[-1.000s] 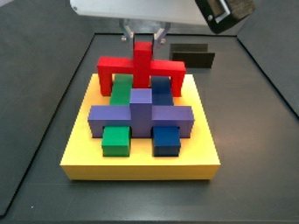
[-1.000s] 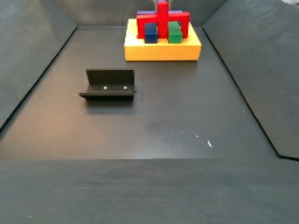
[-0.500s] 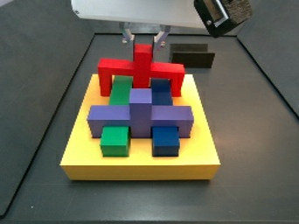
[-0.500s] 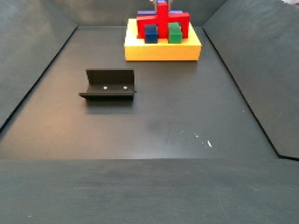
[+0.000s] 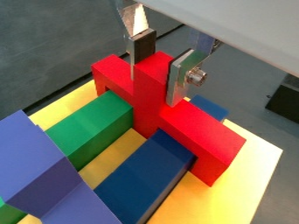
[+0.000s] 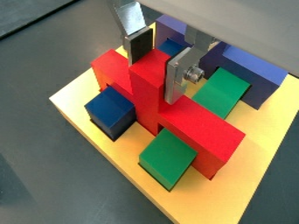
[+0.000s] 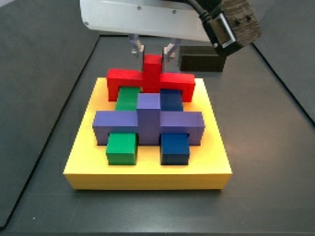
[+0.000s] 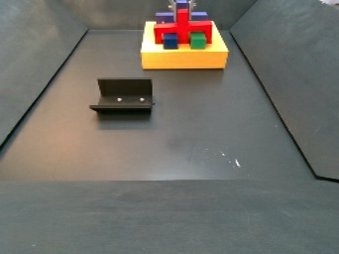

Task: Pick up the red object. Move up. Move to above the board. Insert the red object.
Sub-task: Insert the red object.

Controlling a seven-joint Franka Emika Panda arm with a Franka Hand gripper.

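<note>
The gripper (image 7: 153, 55) stands over the far end of the yellow board (image 7: 147, 171), its fingers (image 5: 184, 77) closed on the upright stem of the red object (image 5: 176, 118). In both wrist views the plates press flat against opposite faces of that stem, with no gap showing. The red object sits low on the board, its crossbar spanning a green block (image 5: 90, 133) and a blue block (image 5: 146, 173), just behind the purple cross (image 7: 149, 120). It looks seated or very nearly so, though a side view (image 8: 176, 30) is too small to confirm that its legs are fully down.

The risk from here is in the release. If the legs are caught on the edges of the neighbouring blocks, opening would leave the red object tilted rather than inserted. Pushing down harder on a misaligned piece could also shove the board across the counter (image 8: 172, 149), away from the fixture (image 8: 123, 96).
</note>
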